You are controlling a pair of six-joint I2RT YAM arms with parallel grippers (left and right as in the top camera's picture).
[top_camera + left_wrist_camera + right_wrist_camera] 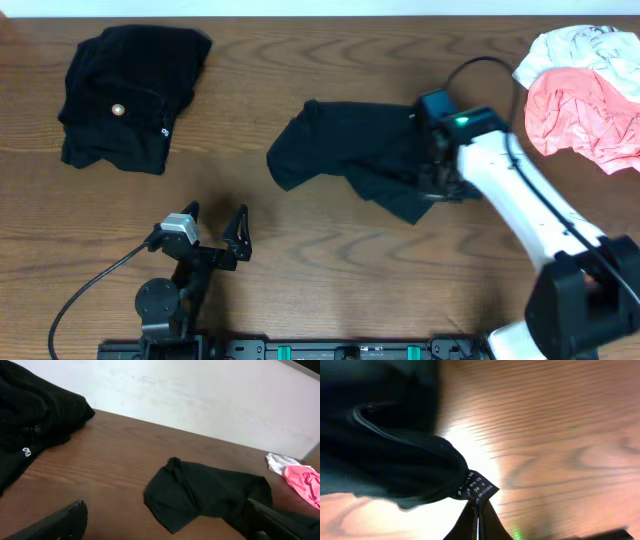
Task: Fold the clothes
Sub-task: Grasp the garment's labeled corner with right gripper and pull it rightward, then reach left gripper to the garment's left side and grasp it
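Cloth first: crumpled black short-sleeved shirt (345,155) of soft fabric lies bunched mid-table, its R edge under the right gripper (432,178). Wrist view shows the R fingers pressed together, clamped on a dark fold of the shirt right at a small black sewn-in label (479,489) w/ white print. Rest of the cloth spreads up and left of the tips, resting on the wood. Left gripper (217,214) sits toward the front edge, well apart from the shirt, fingers (60,522) spread wide w/ nothing btwn them. Shirt lies ahead of it, bare wood in the gap.

Edges & room: brown wood-grain table (330,270) is bare in front of the shirt and to its left. Back-left corner holds a folded black garment pile (125,95) w/ a small pale round button (118,110), near the back edge, well apart from the shirt. Back-right, by the R edge, a rumpled pink garment (585,115) lies against a white garment (580,45) just behind it; both apart from the shirt. White right arm (530,205) runs diagonally in from front-right. Pale wall (200,400) stands beyond the back edge.
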